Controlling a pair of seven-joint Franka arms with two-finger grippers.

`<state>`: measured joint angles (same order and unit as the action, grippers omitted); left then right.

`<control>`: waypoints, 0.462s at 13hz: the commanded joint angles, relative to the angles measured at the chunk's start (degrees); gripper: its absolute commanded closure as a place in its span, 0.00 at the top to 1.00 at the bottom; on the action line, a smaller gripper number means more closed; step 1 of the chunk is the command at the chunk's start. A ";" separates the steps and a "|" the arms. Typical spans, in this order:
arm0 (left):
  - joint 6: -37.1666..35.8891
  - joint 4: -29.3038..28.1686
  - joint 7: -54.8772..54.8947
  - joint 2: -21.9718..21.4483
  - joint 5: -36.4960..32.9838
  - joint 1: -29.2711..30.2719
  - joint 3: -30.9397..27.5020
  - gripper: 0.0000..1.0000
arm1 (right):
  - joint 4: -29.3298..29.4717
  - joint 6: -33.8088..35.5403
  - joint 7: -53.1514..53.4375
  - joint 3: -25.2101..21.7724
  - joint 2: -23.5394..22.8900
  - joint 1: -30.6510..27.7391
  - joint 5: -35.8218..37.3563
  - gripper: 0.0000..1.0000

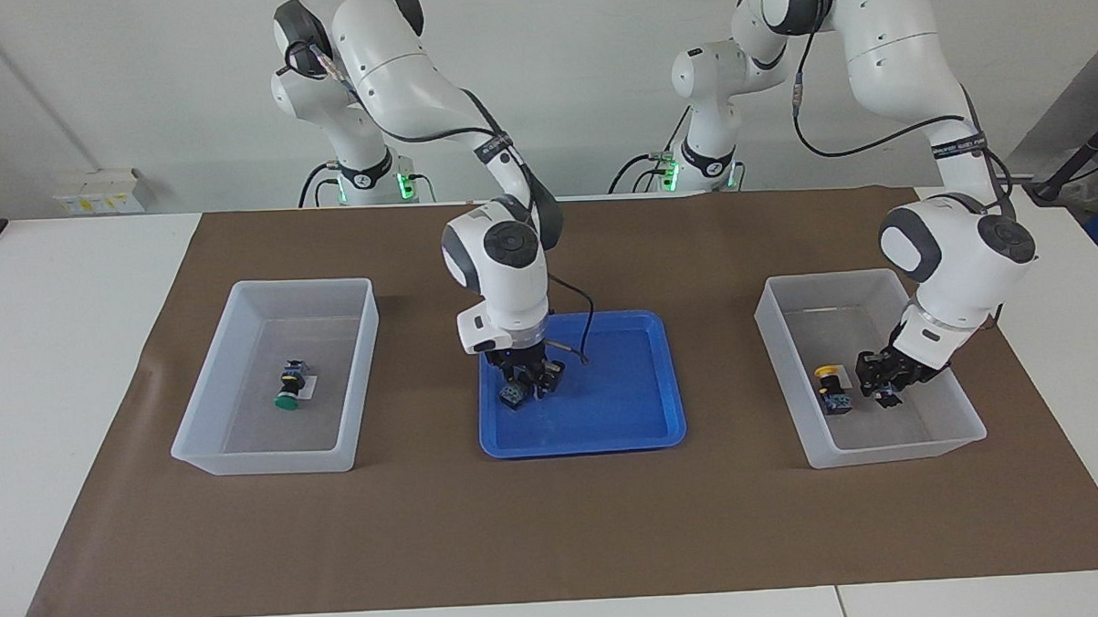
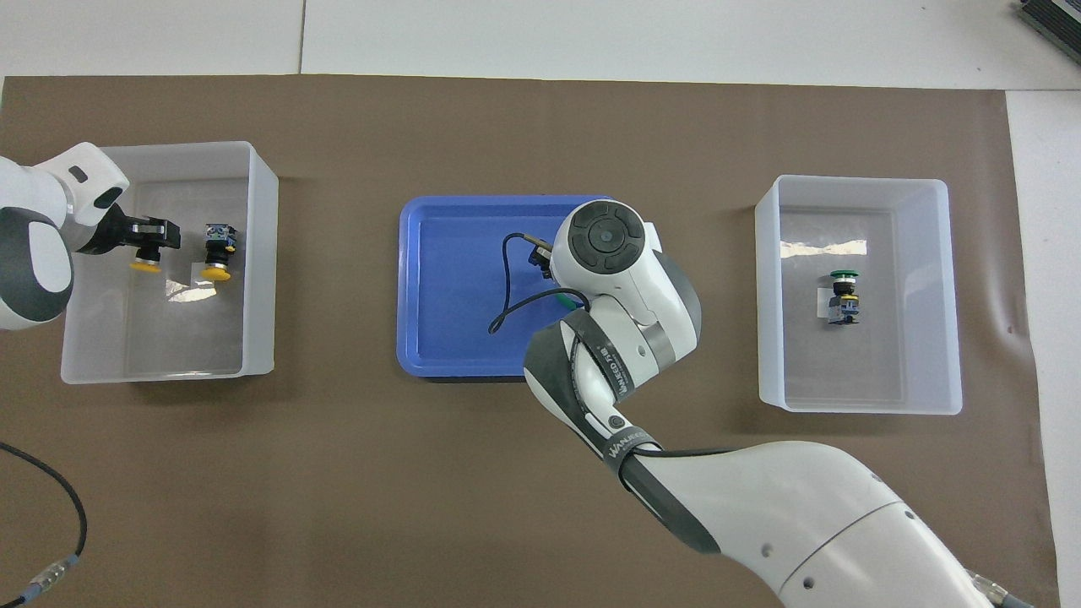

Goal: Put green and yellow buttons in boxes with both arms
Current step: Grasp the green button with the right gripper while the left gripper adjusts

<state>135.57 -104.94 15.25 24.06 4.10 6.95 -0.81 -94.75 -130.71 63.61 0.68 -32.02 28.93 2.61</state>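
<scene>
A green button (image 1: 288,391) lies in the clear box (image 1: 241,374) at the right arm's end. The right gripper (image 1: 529,387) is closing its fingers on a second green button (image 1: 513,396) in the blue tray (image 1: 626,415). The left gripper (image 1: 883,384) clamps a yellow button (image 2: 145,265) inside the other box (image 1: 883,452), at three o'clock of a lying yellow button (image 1: 830,390) in the facing view. The right arm's strap (image 2: 629,439) seems to read "WANJEED".

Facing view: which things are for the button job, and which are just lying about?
For the job:
held yellow-capped black button in the left hand
loose yellow-capped black button
boxed green-capped black button
green-capped button in the tray, under the right hand
two clear plastic boxes
blue plastic tray

Just lying about:
brown paper mat
black cable
</scene>
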 commanded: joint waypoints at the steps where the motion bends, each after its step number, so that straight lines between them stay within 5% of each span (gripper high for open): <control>1: 2.85 -2.63 1.10 -0.68 1.17 -0.62 -0.60 0.00 | -0.44 -0.42 2.74 0.11 0.90 -0.10 -0.58 0.00; 4: 3.21 -2.99 1.10 -0.77 1.17 -0.62 -0.60 0.00 | -0.17 3.43 2.22 0.11 5.80 -0.89 -1.46 0.00; 6: 2.95 -2.81 1.01 -0.77 1.17 -0.71 -0.60 0.42 | -0.25 7.29 -0.05 0.03 11.33 -2.03 -1.38 0.00</control>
<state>137.34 -106.39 15.25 24.11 4.10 6.95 -0.81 -93.60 -127.59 65.48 0.40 -27.46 28.49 2.39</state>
